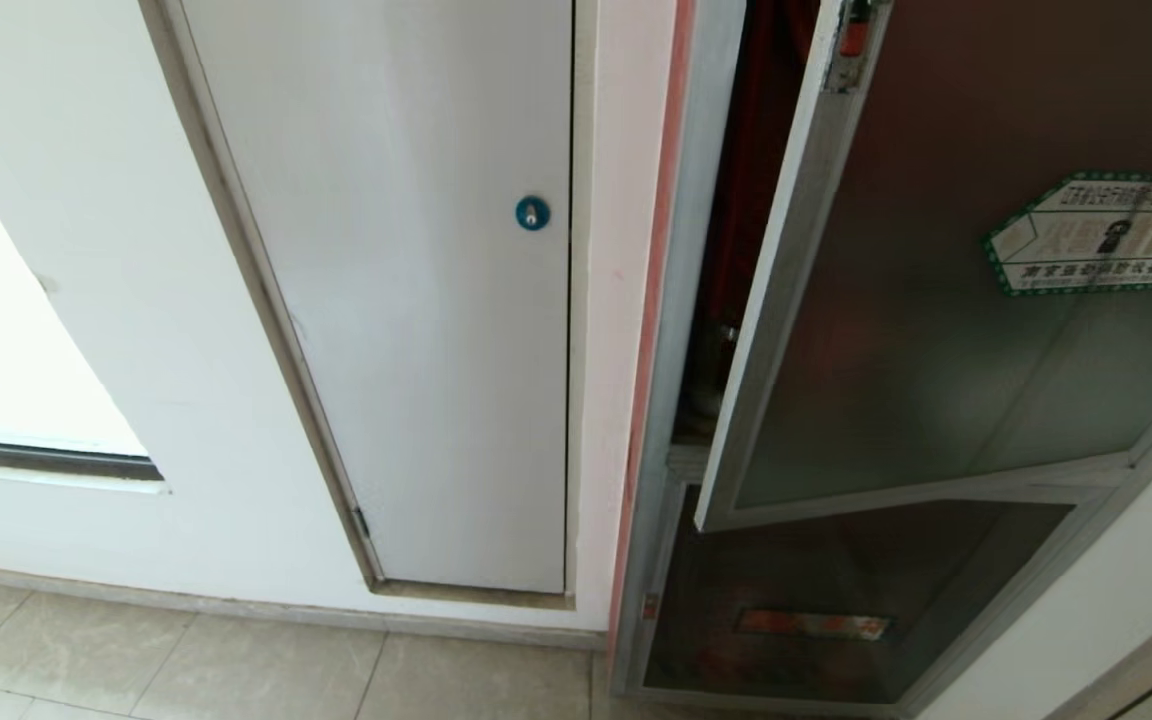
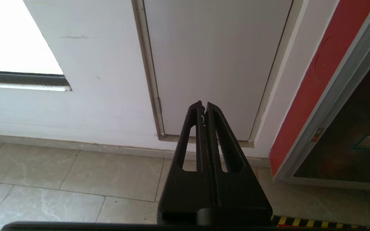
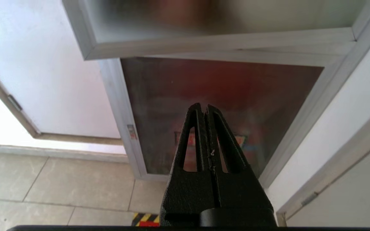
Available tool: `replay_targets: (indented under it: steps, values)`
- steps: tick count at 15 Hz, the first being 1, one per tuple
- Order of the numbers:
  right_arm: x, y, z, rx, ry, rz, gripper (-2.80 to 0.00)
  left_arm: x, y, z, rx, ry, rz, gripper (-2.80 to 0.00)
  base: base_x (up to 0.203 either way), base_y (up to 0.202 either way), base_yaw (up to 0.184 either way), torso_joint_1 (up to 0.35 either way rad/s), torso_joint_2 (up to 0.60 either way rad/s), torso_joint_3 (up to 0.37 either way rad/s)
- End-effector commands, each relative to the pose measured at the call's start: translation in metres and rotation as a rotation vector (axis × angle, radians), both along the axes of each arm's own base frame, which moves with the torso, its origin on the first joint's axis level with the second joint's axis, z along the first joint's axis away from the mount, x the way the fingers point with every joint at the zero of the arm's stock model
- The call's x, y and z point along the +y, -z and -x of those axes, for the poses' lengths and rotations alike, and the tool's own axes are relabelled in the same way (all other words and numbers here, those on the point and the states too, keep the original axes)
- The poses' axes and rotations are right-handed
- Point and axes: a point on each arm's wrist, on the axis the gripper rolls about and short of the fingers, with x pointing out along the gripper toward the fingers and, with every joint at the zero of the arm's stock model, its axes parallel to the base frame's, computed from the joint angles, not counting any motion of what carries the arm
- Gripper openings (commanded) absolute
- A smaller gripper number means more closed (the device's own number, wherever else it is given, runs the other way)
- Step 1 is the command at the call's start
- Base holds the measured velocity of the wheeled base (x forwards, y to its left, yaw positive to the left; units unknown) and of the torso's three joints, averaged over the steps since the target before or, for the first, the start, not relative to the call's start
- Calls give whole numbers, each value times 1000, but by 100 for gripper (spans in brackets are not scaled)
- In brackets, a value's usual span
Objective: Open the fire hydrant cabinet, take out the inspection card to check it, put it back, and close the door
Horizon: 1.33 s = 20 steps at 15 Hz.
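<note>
The fire hydrant cabinet (image 1: pixel 681 330) stands at the right of the head view, its silver frame set in the wall. Its door (image 1: pixel 936 300), dark tinted glass in a silver frame with a green-bordered sticker (image 1: pixel 1101 235), hangs partly ajar, showing a dark red gap inside. A small red latch (image 1: pixel 856 35) sits at the door's top edge. The inspection card is out of view. Neither arm shows in the head view. My left gripper (image 2: pixel 203 106) is shut and empty, low before the white panel. Just as low, my right gripper (image 3: pixel 204 107) is shut and empty, facing the lower glass panel (image 3: pixel 220 96) under the door's bottom edge (image 3: pixel 204 45).
A white panel (image 1: pixel 416 300) with a round blue lock (image 1: pixel 532 212) is left of the cabinet. A bright window (image 1: pixel 6 330) lies further left. Beige floor tiles (image 1: pixel 236 670) run along the wall. A lower glass panel with a red label (image 1: pixel 814 624) sits below the door.
</note>
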Motion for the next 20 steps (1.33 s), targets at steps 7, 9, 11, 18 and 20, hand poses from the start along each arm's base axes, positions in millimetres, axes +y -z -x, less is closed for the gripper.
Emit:
replay_targets:
  steps: [7,9,11,18,20]
  values:
    - [0,0,0,-1,0,-1,-280,0,0,0,2,-2,0,-280,198,0,0,2,2,4]
    - [0,0,0,-1,0,-1,-280,0,0,0,2,0,0,-280,195,0,2,4,4,6]
    - [0,0,0,-1,0,-1,-280,0,0,0,2,0,0,-280,197,0,0,4,-2,3]
    - [0,0,0,-2,0,-23,-280,0,0,0,2,-2,5,-280,74,0,0,1,1,1]
    - [0,0,0,-2,0,-27,-280,0,0,0,2,-2,5,-280,0,0,0,0,0,0]
